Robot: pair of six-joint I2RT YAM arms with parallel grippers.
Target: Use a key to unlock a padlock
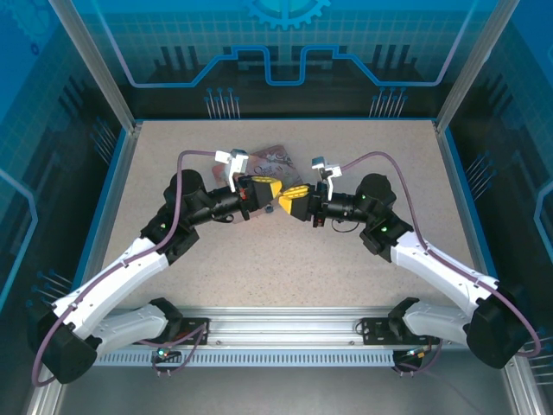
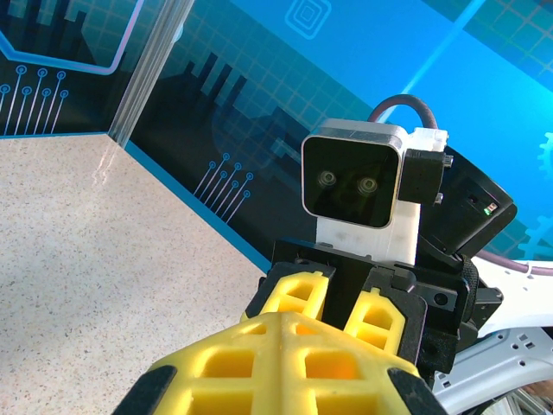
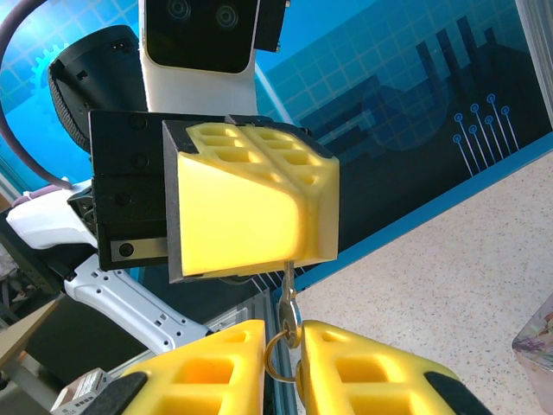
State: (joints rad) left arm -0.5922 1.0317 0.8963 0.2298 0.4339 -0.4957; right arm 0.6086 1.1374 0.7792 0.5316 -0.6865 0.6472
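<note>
Both grippers meet tip to tip in mid-air over the table. My left gripper (image 1: 269,192) (image 2: 289,322) (image 3: 301,216) has its yellow fingers pressed together. A small bluish-grey bit at its tip in the top view looks like the padlock (image 1: 271,208); in the wrist views those fingers are shut on the key, with no padlock inside. The thin metal key (image 3: 289,294) sticks out sideways from the left fingers toward my right gripper. Its head and wire ring (image 3: 273,361) sit between the fingers of my right gripper (image 3: 289,337) (image 1: 289,201) (image 2: 339,303), which are still closing and do not yet grip them.
The pink illustrated tin (image 1: 273,156) (image 3: 537,335) lies on the speckled table (image 1: 285,277) just behind the grippers. Blue rails and clear walls (image 1: 112,173) ring the table. Both arms' cables (image 1: 380,157) arch over the wrists.
</note>
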